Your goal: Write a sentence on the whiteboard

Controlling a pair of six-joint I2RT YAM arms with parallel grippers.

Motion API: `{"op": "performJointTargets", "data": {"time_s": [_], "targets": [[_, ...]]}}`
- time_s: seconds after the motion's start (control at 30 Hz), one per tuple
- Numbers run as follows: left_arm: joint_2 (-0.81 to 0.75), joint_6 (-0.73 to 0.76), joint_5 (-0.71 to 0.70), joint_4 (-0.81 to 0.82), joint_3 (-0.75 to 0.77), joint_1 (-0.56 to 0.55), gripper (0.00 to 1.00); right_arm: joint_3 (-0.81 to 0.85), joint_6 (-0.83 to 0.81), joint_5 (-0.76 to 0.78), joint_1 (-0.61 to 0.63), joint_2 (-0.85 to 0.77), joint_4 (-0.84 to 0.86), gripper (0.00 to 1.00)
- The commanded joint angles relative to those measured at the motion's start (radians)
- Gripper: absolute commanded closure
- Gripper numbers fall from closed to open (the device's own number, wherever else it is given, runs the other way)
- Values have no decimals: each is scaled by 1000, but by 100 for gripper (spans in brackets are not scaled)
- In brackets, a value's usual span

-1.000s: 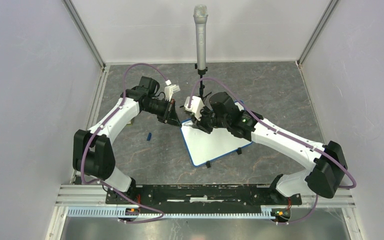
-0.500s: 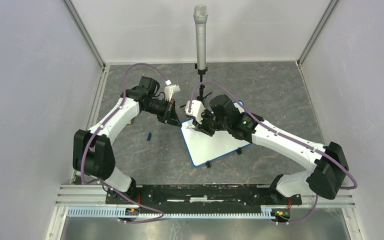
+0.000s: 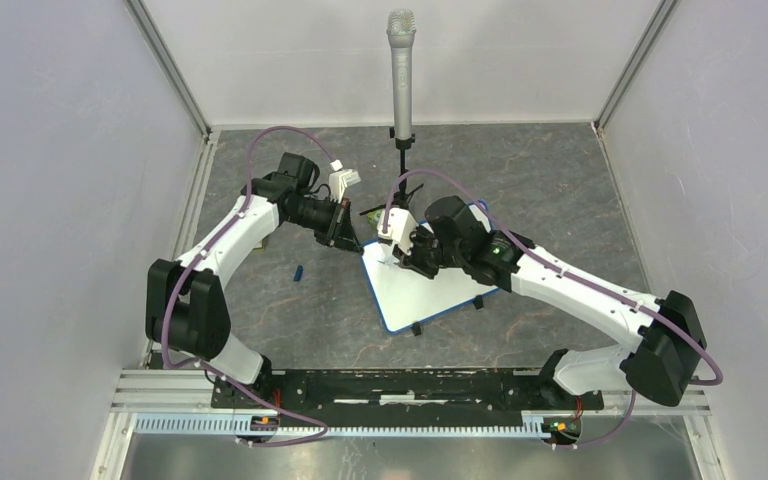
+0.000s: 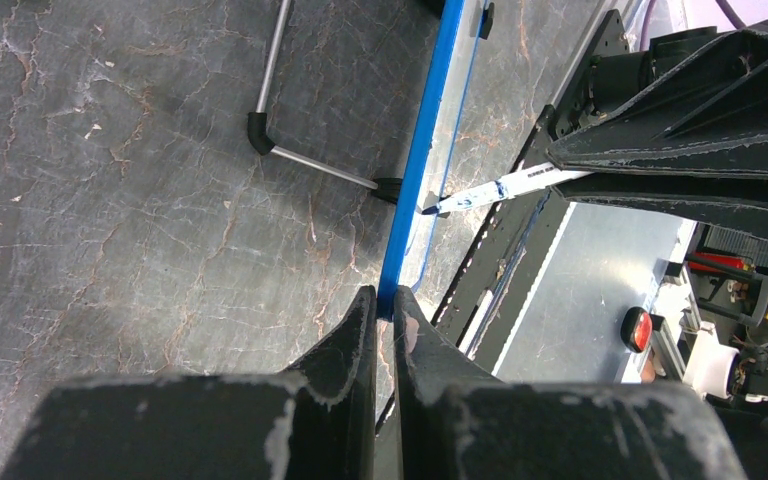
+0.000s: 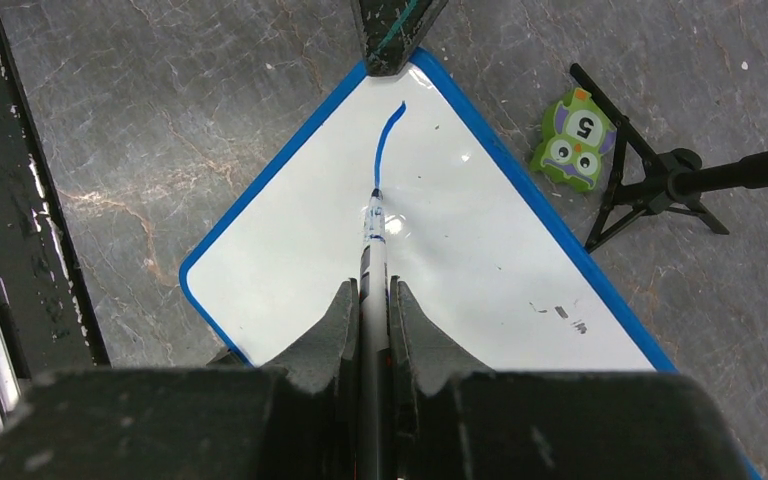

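My right gripper [image 5: 370,292] was pinched around a marker [image 5: 372,245]. The marker's tip touched the whiteboard [image 5: 480,270] at the near end of a single curved blue stroke [image 5: 388,135]. The whiteboard lay askew on the grey marbled table [image 5: 160,120], near its middle. My left gripper [image 4: 385,297] was clamped on the board's blue edge at one corner. A green owl toy [image 5: 573,138] sat just beside the board, next to a microphone stand [image 5: 680,180].
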Motion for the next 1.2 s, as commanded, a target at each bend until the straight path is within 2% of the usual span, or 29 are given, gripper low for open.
{"op": "performJointTargets", "data": {"time_s": [0.0, 0.57, 1.17], "targets": [[-18, 30, -1, 11, 5, -2, 97, 65, -1, -9, 1, -36, 2, 100], [-26, 29, -2, 12, 1, -2, 98, 83, 17, 79, -26, 0, 62, 100], [-23, 31, -5, 12, -1, -2, 97, 26, 27, -12, -16, 11, 19, 100]]}}
